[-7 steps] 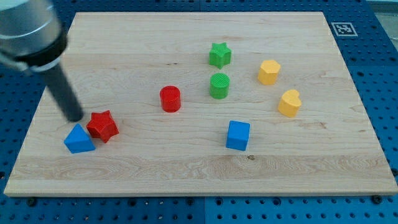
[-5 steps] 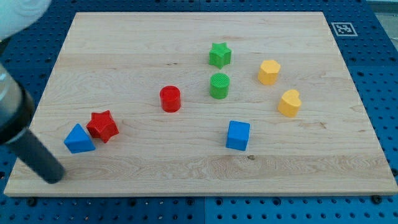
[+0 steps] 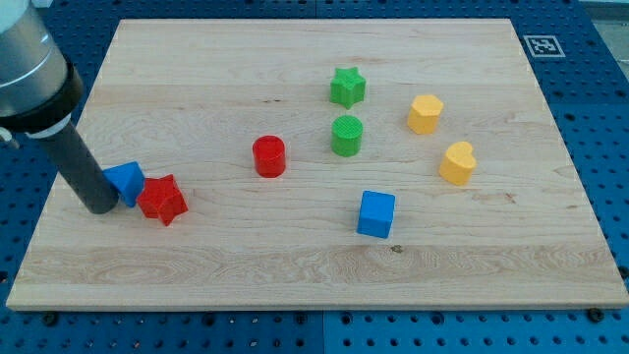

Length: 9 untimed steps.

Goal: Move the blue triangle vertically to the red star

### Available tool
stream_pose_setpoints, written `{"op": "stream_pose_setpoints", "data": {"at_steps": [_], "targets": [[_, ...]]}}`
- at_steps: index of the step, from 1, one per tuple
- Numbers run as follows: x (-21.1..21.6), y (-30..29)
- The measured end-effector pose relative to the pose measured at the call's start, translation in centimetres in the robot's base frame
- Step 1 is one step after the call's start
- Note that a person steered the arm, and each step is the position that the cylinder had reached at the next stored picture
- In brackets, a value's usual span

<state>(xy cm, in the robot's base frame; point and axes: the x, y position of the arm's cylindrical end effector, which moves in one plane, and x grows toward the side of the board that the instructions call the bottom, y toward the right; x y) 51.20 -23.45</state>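
tip (image 3: 101,207) touching blue triangle (image 3: 126,181) left | triangle touches red star (image 3: 162,200) upper-left | orientation unclear

A robotics lab bench: a wooden table (image 3: 295,265) resting on blue perforated pegboard (image 3: 590,118), with a printed fiducial marker (image 3: 541,45) at two o'clock.

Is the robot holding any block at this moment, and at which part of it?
Nothing is held: the rod cannot grip. My tip only rests against the left side of the blue triangle, which touches the red star.
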Motion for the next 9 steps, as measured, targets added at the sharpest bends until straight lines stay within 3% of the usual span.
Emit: {"op": "stream_pose_setpoints", "data": {"at_steps": [1, 4, 9], "targets": [[-1.9, 0.0], [-1.9, 5.9], [-11.7, 7.2]]}}
